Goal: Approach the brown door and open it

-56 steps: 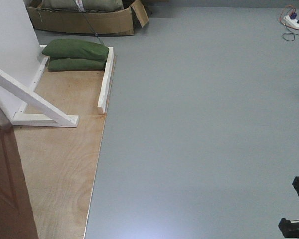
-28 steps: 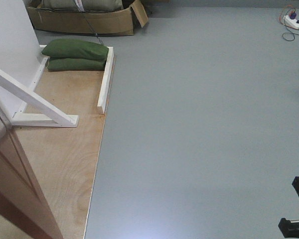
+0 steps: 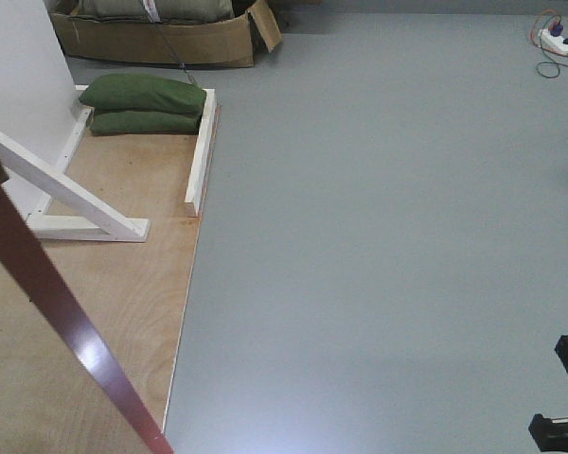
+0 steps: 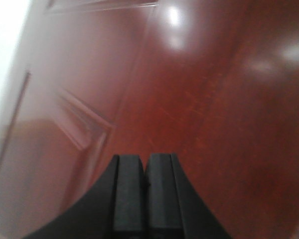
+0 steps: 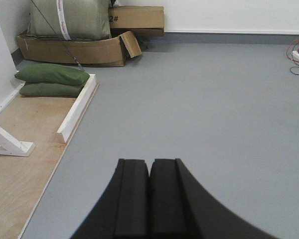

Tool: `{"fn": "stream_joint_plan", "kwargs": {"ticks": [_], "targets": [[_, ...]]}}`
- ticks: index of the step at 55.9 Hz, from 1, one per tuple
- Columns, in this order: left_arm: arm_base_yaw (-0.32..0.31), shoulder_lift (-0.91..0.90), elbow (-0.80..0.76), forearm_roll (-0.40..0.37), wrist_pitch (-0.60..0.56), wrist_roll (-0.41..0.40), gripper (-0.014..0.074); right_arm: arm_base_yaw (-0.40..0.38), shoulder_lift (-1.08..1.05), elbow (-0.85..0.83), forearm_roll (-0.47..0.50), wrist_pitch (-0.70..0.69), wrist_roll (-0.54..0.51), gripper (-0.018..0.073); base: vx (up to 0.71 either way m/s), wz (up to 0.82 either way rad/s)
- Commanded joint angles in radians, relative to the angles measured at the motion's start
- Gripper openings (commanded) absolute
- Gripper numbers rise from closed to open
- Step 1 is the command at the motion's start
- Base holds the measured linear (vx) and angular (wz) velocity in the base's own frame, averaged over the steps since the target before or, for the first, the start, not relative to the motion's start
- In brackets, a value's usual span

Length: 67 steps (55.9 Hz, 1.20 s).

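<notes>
The tall glossy reddish-brown wooden panel door [image 3: 57,293] shows edge-on at front left, apparently only partly open, so the task looks still under way; the left gripper [image 4: 144,172] faces its panel pinched closed and empty, the right gripper [image 5: 149,172] likewise.

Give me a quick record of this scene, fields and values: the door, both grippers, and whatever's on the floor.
door: brown door shows as a narrow slanted strip over the plywood base; its glossy panel fills the left wrist view
left arm: left gripper shut, pointing at the door panel; contact cannot be told
right arm: right gripper shut, holding nothing, over the grey floor
floor items: green sandbags, white support frame, cardboard box, power strip
</notes>
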<state>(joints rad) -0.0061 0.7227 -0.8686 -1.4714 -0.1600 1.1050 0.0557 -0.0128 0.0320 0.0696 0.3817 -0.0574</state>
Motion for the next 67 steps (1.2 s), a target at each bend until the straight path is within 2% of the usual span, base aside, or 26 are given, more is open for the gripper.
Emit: {"fn": "stream_joint_plan", "kwargs": {"ticks": [1,13,33,46,67], "targets": [[-0.043,0.026,-0.029,0.024,0.032,-0.001,-0.0003,-0.002,-0.006,0.003,-0.003,-0.077,-0.009,0.0,0.0,0.0],[-0.071,0.088,-0.029,0.18,0.16,0.0,-0.0003,-0.002,-0.006,0.003,-0.003,-0.077,-0.009,0.0,0.0,0.0],[-0.072,0.163,-0.04,0.17,0.16,-0.001,-0.0003,-0.002,-0.006,0.003,-0.003,-0.082,-0.009,0.0,0.0,0.0],[-0.072,0.22,-0.148,0.171,0.223,0.0,-0.0003,-0.002,-0.006,0.003,-0.003,-0.081,-0.009,0.0,0.0,0.0],[-0.071,0.231,-0.157,0.17,0.266,-0.001,-0.0003,-0.002,-0.006,0.003,-0.003,-0.081,-0.009,0.0,0.0,0.0]]}}
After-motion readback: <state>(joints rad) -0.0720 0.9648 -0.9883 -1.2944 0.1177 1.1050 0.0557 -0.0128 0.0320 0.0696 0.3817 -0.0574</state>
